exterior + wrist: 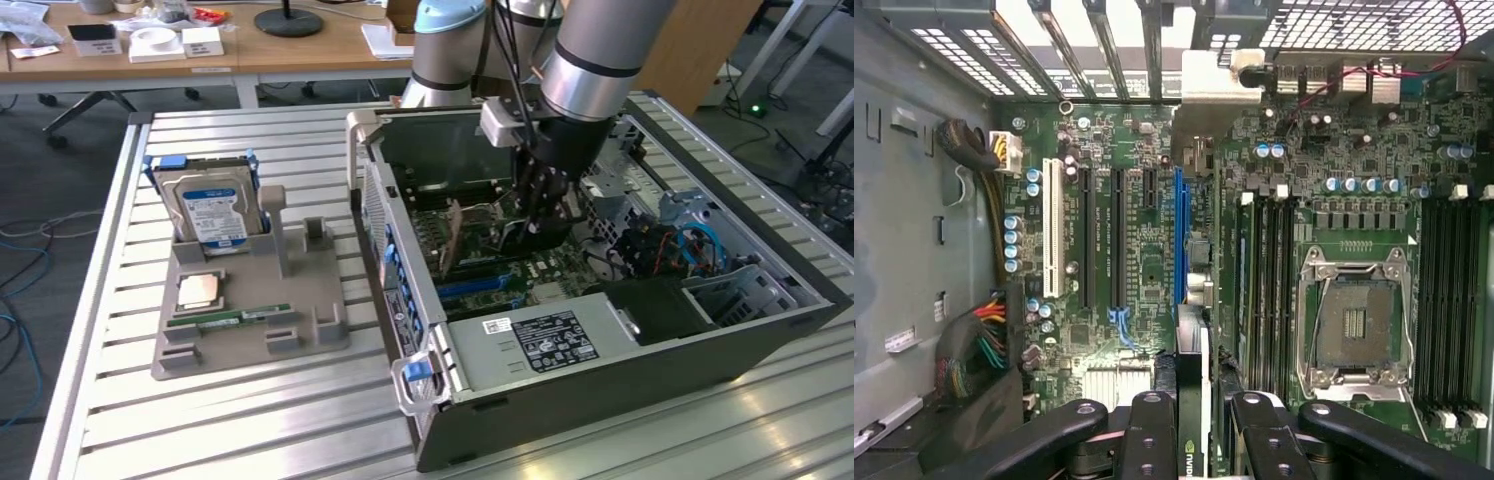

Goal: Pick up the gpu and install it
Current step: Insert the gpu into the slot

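Closest to the wrist camera, the gripper (1199,440) has its black fingers (1150,430) closed on either side of the gpu (1192,370). The card is clamped edge-on between them (a green logo shows on its thin edge). It hangs inside the computer case (747,340) over the motherboard (1144,260), in line with the long blue slot (1178,235); whether it touches the slot cannot be told. Beyond it lie a white slot (1052,228) and the open CPU socket (1354,325). In the exterior view, the arm (601,50) reaches down into the case, which lies on the slatted table (267,420). On the exterior view's left, well apart from the case, a grey holder (320,330) carries an upright hard drive (214,210), a processor chip (200,290) and a green memory stick (247,315). Wooden desks (294,50) stand farther back.
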